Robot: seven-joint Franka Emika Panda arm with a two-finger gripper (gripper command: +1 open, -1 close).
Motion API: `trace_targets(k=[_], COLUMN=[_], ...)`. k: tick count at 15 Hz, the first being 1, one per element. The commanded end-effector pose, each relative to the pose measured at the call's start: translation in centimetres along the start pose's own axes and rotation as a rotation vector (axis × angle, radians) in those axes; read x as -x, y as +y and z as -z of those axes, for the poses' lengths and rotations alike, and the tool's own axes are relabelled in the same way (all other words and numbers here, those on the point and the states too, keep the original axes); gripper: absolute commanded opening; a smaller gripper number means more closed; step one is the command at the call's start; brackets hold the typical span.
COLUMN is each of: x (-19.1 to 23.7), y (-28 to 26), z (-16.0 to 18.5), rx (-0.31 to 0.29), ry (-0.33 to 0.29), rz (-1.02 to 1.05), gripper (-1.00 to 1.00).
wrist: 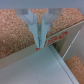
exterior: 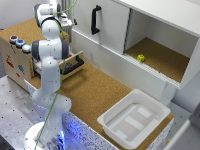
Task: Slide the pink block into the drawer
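Gripper [wrist: 39,46] fingers pressed together, empty, above tabletop [exterior: 95,90]; drawer [exterior: 71,64] ajar below it. Pink block unseen: locate first, push low.

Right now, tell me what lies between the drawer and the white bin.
Only bare cork tabletop runs between the drawer and the white bin; the exterior view shows nothing on it.

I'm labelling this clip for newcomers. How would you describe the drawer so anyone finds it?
Start at the light-wood box at the exterior view's left, with coloured buttons on top. The drawer juts partly open from its side, behind the robot arm. Its long black bar handle lies level, unlike the upright handle on the white cabinet door.
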State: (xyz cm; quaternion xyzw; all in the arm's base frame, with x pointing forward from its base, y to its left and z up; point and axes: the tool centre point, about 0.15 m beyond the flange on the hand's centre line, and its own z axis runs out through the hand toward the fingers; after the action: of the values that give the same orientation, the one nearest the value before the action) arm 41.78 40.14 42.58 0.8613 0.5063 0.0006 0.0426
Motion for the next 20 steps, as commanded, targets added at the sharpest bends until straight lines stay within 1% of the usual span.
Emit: trace_targets(k=[1,5,8,16,20], x=[2.6,5.0,7.1,12.1,14.4], y=[0.2,-0.1,-0.3,-0.7,-0.4], z=[0.4,1.6,1.5,0.9,1.1], rx=[-0.008,0.009,-0.013,-0.055,-0.053], ry=[0.102,0.153,0.198,0.233,0.264], rz=[-0.047,-0.031,-0.088,-0.138,-0.122], gripper=[1.00,1.00,1.00,1.00,1.00])
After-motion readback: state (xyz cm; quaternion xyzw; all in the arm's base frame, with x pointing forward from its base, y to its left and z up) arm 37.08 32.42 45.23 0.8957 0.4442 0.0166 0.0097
